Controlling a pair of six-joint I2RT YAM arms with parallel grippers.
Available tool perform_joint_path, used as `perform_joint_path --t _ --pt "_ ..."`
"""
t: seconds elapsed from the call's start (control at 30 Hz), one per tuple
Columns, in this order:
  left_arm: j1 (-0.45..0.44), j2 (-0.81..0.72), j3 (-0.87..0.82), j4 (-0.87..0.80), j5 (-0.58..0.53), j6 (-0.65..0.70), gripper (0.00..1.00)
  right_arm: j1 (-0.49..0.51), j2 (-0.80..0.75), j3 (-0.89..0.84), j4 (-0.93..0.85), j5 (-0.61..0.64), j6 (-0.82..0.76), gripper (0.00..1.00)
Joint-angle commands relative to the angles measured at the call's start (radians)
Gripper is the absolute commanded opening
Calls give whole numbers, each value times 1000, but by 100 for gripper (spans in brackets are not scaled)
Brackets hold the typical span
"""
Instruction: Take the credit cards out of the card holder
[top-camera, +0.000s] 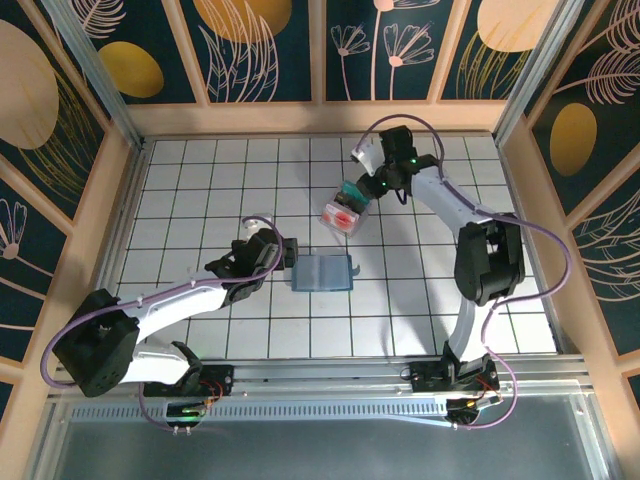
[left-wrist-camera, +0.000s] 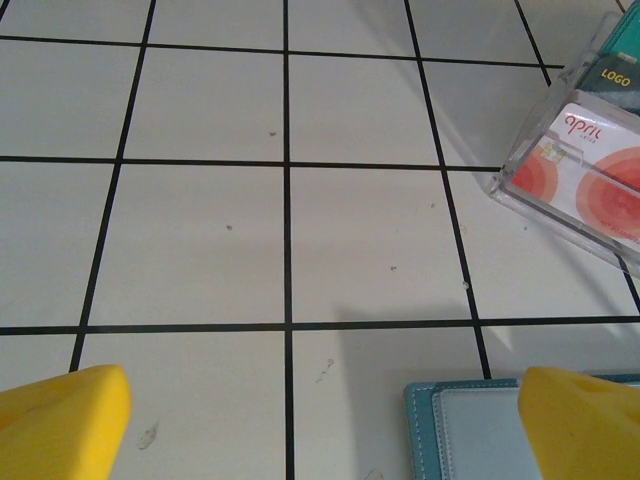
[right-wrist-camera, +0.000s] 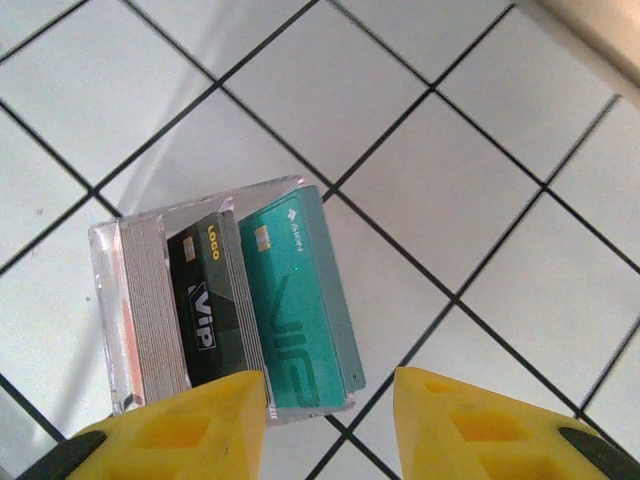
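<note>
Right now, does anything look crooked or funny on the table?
Only a little: the clear card box sits slanted across the tile lines, while the blue wallet lies nearly square to them. Nothing looks spilled or broken.

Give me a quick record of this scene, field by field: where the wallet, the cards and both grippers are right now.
card holder: slate-blue wallet, lying flat mid-table
clear box: on the table beyond the wallet, cards standing in it
cards in box: teal card, black VIP card, white card with red circles
left gripper: open, well above the table by the wallet's left edge
right gripper: part open, above the clear box
</note>
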Motion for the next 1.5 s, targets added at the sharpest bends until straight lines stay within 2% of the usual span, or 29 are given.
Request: perform_joint_path --t 0.0,0.13,0.43,0.6,0.8,1.03,1.47 --pt "10 -14 -6 -21 -28 16 99 -7 -80 -57 54 37 82 41" --pt "9 17 18 -66 -24 51 99 -6 -156 -133 99 50 155 43" --pt "-33 87 27 -61 -33 96 99 11 -305 -292 114 203 402 43" --pt "-78 187 79 -102 -79 104 99 54 -398 -381 74 295 529 42" --pt "-110 271 101 -103 -56 108 99 110 -498 -464 44 340 657 43" --pt "-118 333 85 -124 -53 82 99 162 -597 -529 22 394 783 43" --pt "-115 386 50 -220 -156 -45 99 182 -709 -606 17 451 906 45"
